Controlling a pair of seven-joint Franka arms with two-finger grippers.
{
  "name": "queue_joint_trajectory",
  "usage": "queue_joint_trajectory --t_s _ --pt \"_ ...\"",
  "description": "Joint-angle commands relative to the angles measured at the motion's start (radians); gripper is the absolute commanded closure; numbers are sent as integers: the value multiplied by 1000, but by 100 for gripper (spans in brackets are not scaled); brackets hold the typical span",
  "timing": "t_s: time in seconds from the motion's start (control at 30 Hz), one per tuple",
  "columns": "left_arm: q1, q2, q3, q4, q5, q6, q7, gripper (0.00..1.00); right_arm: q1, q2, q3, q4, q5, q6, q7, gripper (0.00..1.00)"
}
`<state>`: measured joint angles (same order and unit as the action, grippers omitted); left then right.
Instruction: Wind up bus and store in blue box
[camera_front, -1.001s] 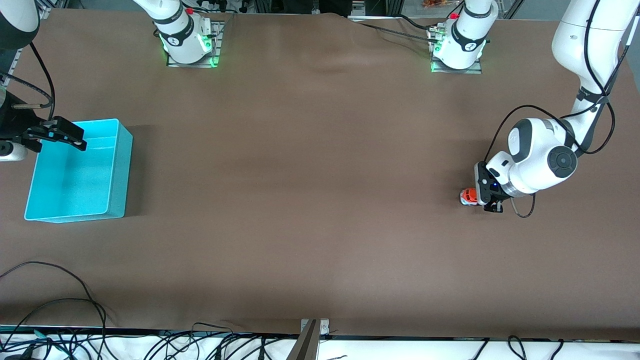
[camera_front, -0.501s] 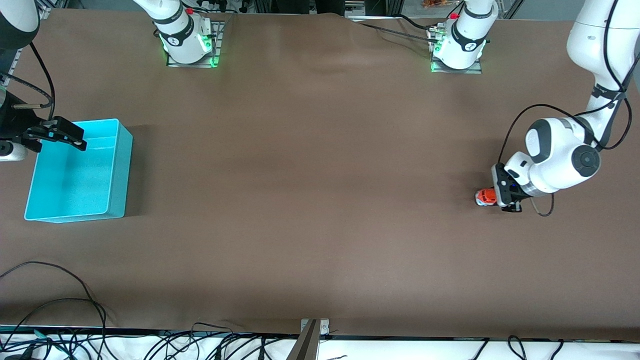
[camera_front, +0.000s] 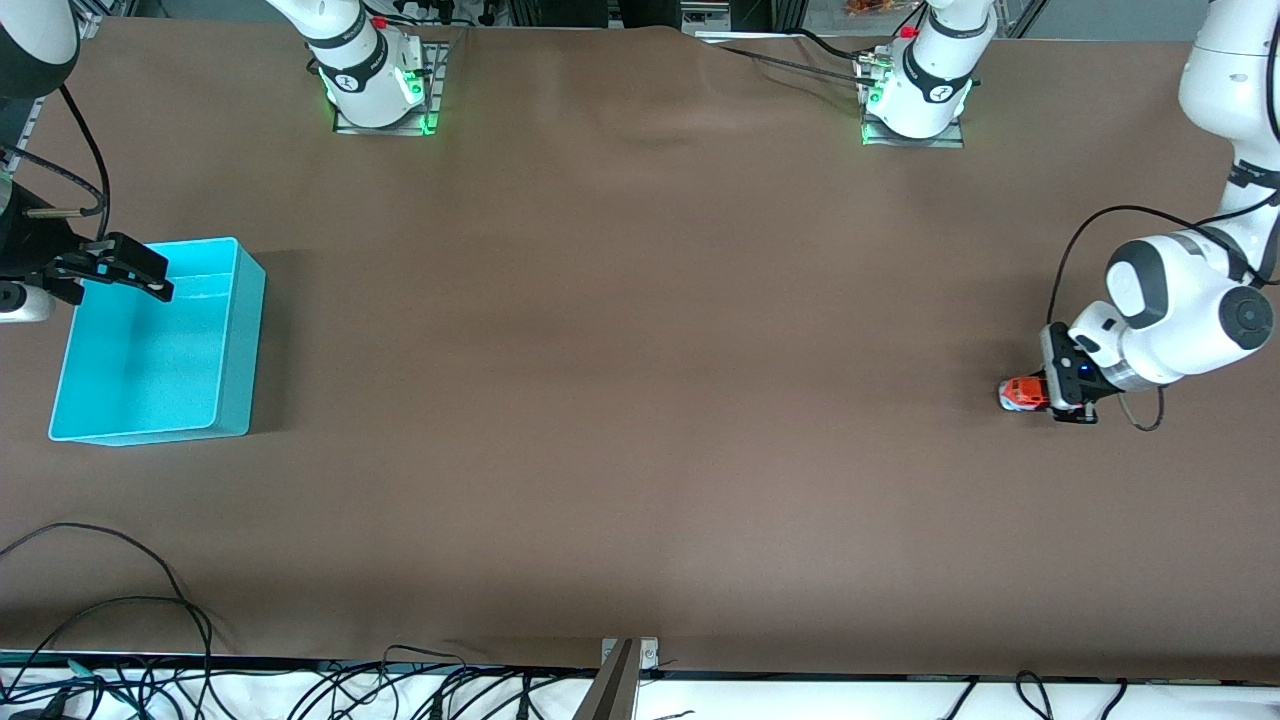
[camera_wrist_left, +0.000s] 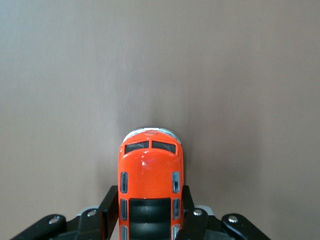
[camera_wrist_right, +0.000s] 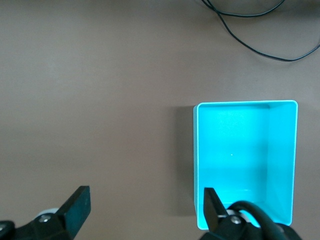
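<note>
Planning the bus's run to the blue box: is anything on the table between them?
Nothing visible does. The left gripper grips the bus; bare tabletop stretches to the blue box, where the open right gripper waits.

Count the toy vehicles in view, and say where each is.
1. The bus sits at the left arm's end of the table, clamped in the left gripper. The blue box looks empty, and no other toy vehicle shows on the table.

A brown table (camera_front: 640, 400) (black cables (camera_front: 120, 610) trailing along its near edge).
</note>
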<state>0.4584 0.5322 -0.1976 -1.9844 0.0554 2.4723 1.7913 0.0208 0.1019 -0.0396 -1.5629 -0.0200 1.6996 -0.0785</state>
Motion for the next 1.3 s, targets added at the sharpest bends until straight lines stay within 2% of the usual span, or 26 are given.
queue_joint_trajectory --t_s 0.0,0.33,1.27 --pt "48 138 9 41 -9 42 106 79 2 12 0 26 6 -6 11 0" --pt "55 138 46 61 -9 33 161 79 1 12 0 26 6 -6 11 0" --pt "94 140 87 99 -11 31 286 80 2 12 0 26 6 -6 11 0"
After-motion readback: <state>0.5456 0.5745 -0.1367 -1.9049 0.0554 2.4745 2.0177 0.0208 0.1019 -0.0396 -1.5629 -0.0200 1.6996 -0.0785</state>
